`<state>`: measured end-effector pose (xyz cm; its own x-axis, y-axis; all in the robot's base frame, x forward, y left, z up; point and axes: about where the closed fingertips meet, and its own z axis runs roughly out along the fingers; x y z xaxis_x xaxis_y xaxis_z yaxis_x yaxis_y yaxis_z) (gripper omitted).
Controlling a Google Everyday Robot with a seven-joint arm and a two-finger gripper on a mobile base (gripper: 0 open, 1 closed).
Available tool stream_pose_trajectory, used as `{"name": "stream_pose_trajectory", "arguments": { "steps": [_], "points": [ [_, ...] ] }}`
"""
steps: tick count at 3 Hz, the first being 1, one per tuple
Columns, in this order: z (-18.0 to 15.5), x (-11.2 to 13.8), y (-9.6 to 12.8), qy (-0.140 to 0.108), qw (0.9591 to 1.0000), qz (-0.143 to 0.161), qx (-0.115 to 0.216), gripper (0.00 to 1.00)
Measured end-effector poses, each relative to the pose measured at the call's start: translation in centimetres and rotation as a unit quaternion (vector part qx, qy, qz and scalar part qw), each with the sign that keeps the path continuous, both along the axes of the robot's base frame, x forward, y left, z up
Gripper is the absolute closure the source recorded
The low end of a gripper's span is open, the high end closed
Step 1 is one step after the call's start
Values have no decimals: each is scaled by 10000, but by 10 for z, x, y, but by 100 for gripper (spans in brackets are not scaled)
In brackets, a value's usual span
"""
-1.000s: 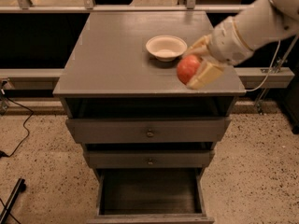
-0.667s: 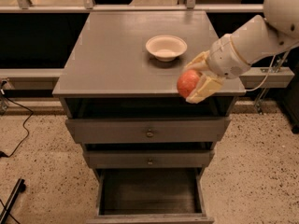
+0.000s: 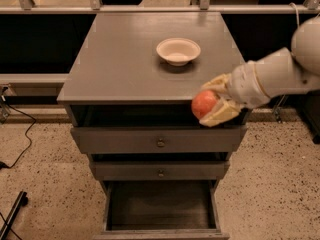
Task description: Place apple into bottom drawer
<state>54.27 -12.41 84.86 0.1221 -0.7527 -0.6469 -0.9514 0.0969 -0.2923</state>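
The red-orange apple (image 3: 204,104) is held in my gripper (image 3: 212,103), whose cream fingers (image 3: 220,116) close above and below it. The gripper hangs in the air at the cabinet's front right edge, about level with the cabinet top. The white arm reaches in from the right. The bottom drawer (image 3: 161,232) is pulled open far below, showing its dark wood interior, and nothing shows inside it.
A cream bowl (image 3: 178,50) stands on the grey cabinet top (image 3: 120,59). The top drawer (image 3: 159,140) and the middle drawer (image 3: 160,171) with small knobs are pulled out a little. A black cable (image 3: 15,154) lies on the speckled floor at left.
The gripper with the apple has moved from above the cabinet top toward the front and downward, past the cabinet's front right edge.
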Motion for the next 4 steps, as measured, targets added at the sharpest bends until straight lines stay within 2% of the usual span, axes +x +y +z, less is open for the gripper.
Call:
{"name": "stream_pose_trajectory", "arguments": {
  "steps": [1, 2, 3, 4],
  "points": [
    [-52, -34, -16, -100, 9983, -336, 472, 100],
    [-101, -67, -48, -72, 9962, -502, 712, 100],
    [-104, -72, -58, -135, 9961, -528, 691, 100],
    [-137, -67, -55, 34, 9934, -561, 998, 100]
  ]
}}
